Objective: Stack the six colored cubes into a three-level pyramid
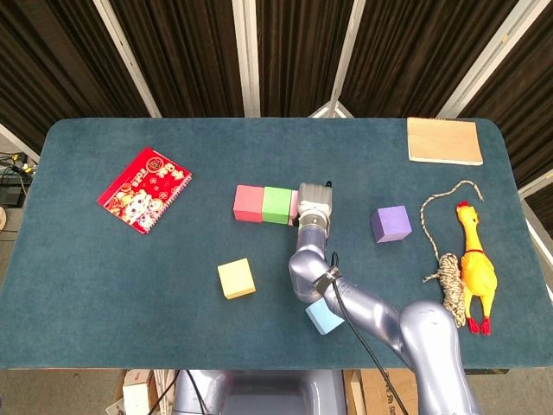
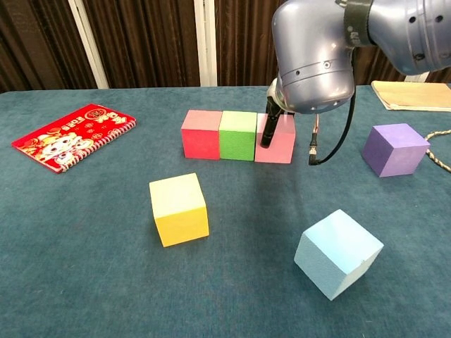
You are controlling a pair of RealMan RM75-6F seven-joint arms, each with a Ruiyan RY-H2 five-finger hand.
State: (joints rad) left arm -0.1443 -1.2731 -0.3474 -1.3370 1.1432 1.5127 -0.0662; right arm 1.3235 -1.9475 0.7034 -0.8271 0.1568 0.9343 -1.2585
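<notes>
A red cube [image 1: 248, 203], a green cube [image 1: 276, 205] and a pink cube [image 2: 282, 141] stand side by side in a row at mid-table. My right hand [image 1: 314, 201] sits over the pink cube and covers most of it in the head view. In the chest view one dark finger [image 2: 268, 132] lies against the pink cube's front face; the arm hides the rest of the hand. A yellow cube [image 2: 179, 209] lies loose at front left, a light blue cube [image 2: 338, 253] at front right under the arm, and a purple cube [image 2: 394, 149] to the right. The left hand is out of sight.
A red notebook [image 1: 144, 189] lies at the left. A brown notebook [image 1: 444, 141] sits at the back right corner. A rubber chicken [image 1: 475, 268] and a coiled rope [image 1: 449, 275] lie along the right edge.
</notes>
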